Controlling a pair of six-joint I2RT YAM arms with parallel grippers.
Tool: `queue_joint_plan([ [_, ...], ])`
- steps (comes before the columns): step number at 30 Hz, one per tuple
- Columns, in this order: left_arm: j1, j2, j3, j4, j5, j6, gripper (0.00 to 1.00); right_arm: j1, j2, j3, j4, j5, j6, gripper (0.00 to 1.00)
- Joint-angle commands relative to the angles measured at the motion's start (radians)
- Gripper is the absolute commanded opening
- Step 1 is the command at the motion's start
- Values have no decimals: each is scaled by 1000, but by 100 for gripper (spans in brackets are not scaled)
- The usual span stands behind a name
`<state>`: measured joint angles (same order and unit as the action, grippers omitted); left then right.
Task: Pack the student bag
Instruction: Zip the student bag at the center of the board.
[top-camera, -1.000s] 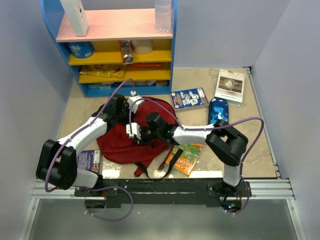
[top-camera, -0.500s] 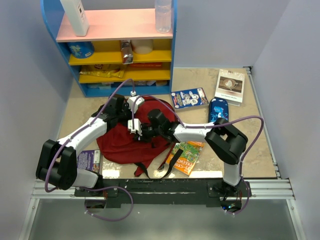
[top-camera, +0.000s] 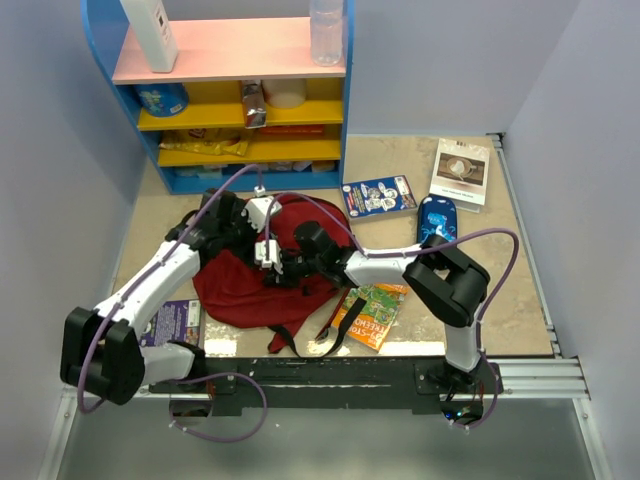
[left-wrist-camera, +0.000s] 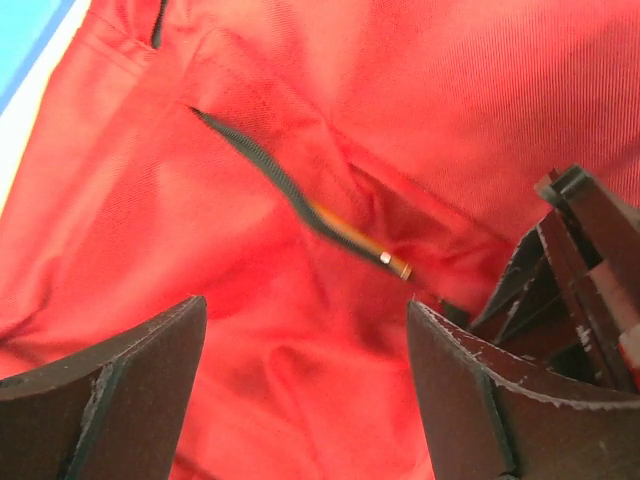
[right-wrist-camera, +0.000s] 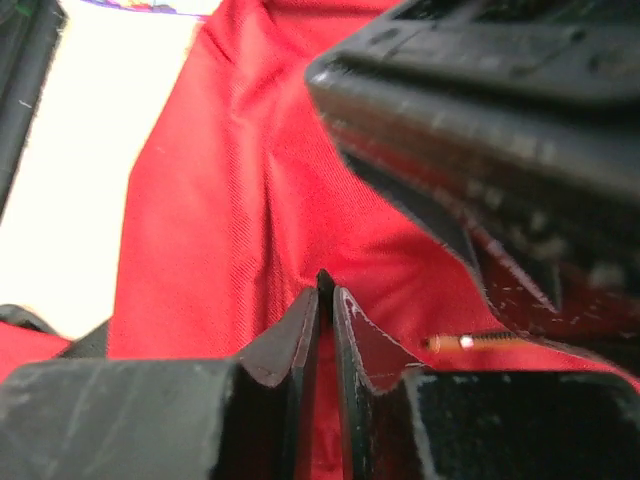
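While your left tool (left-wrist-camera: 305, 325) hangs over the red cloth, its jaws stand wide apart with nothing between them. Just beyond, a pencil (left-wrist-camera: 360, 243) pokes its end out of the zipper slit (left-wrist-camera: 250, 150). Right tool (right-wrist-camera: 325, 290): jaws drawn nearly together, seemingly pinched on a fold of the student bag (top-camera: 245, 290) beside that slit, likely holding the pocket mouth up. Bag lies flat mid-surface, straps toward the near edge.

Progress, as a judgement: pencil let go at the pocket, not fully in. Outside on the surface (top-camera: 520, 300): blue pencil case (top-camera: 437, 220), blue book (top-camera: 379, 195), white book (top-camera: 460, 172), orange-green book (top-camera: 372, 315) just beside the straps, purple book (top-camera: 178, 322) at the bag's left. Most of the packing remains.

Against a second ago: left tool has gone from closed to apart, and that arm's elbow has swung outward to the left. Right arm has hardly shifted and its pinch is unchanged. Bag and books lie as they did.
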<state>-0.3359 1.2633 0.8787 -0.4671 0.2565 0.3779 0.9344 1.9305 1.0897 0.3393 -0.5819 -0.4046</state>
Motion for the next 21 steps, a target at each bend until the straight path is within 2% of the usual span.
queue_joint_plan([
  [1,-3,-110,-4,-211,179,174,85,-43,-27,-14,82,36,113,13],
  [5,-3,-150,-67,-240,204,214,79,-63,-10,-36,121,11,170,12],
  [6,-5,-165,-75,-246,204,231,73,-66,-5,-42,141,8,180,12],
  [11,3,-191,-83,-284,196,268,58,-77,8,-70,165,33,213,8],
  [15,11,-197,-72,-318,188,277,55,-104,7,-100,231,42,256,4],
  [17,15,-199,-61,-324,190,276,50,-117,2,-111,248,59,274,0],
  [21,17,-206,-56,-343,204,276,45,-137,-8,-114,293,80,326,0],
])
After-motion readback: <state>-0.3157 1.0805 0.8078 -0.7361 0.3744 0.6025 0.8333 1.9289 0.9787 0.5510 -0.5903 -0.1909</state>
